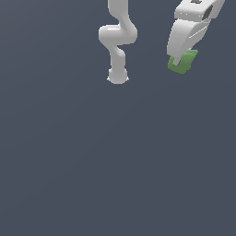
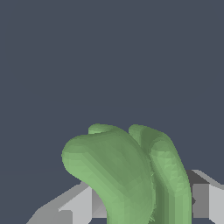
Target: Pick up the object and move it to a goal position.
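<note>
The object is a small matte light-green lumpy piece. In the exterior view it sits at the tip of my white gripper, near the exterior view's upper right. The gripper is shut on it. In the wrist view the object fills the lower middle as two curved green lobes, held between the grey fingers, which show on either side of it. It appears lifted off the dark grey floor, though no shadow or contact shows its height.
The white arm's base and lower links stand at the exterior view's upper middle. The dark grey floor stretches flat around. No goal marker shows.
</note>
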You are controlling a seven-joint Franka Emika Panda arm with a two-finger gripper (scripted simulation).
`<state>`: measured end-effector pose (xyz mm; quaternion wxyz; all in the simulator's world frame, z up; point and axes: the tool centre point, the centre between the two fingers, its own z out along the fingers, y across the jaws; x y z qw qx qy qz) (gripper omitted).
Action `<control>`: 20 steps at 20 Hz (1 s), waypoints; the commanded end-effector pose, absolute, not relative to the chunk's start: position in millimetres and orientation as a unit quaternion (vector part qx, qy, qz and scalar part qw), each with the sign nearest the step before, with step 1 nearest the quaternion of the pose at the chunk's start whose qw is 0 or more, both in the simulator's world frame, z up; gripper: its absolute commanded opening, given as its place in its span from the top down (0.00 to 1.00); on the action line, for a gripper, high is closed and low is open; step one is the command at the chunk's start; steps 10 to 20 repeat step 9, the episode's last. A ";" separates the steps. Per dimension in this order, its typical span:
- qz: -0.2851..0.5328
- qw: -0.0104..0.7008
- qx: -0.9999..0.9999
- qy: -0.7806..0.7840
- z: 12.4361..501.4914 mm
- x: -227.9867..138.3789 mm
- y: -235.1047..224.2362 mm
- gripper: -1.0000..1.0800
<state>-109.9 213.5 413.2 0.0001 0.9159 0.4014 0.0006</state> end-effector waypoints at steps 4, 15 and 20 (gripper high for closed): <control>0.000 0.000 0.916 0.401 433.1 -111.1 220.2 1.00; 0.000 0.000 0.916 0.401 437.7 -110.8 222.1 1.00; 0.000 0.000 0.916 0.401 437.7 -110.8 222.1 1.00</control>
